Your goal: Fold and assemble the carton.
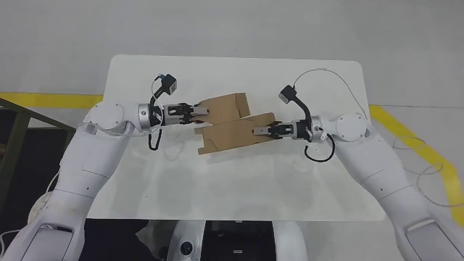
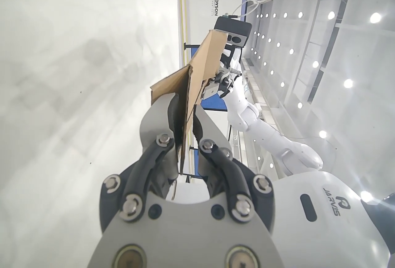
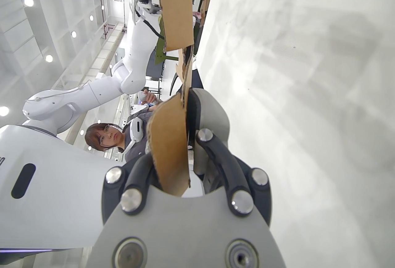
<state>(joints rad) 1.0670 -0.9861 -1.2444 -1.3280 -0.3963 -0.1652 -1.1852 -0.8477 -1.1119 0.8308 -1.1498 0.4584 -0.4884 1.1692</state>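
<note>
Top view: carton (image 1: 225, 127) over middle of table (image 1: 145, 188), mostly flat. Left gripper (image 1: 194, 111) pinches one end, right gripper (image 1: 259, 130) the other.
Left wrist: fingers clamped on cardboard edge. Step, I'd say: opening the blank. Next you need to open the right gripper and shift it out a little, no tearing.
Right wrist: fingers nip a flap. Creases are edge-on, so you can't read them.

A white table (image 1: 239, 185) on grey floor (image 1: 232, 7); yellow floor tape (image 1: 43, 100) alongside; a dark green frame (image 1: 36, 114) nearby.

You are holding both arms bent inward, elbows out, your left gripper (image 1: 194, 112) and right gripper (image 1: 259, 129) pointing toward each other, each one clamping an opposite edge of the carton (image 1: 228, 135).
</note>
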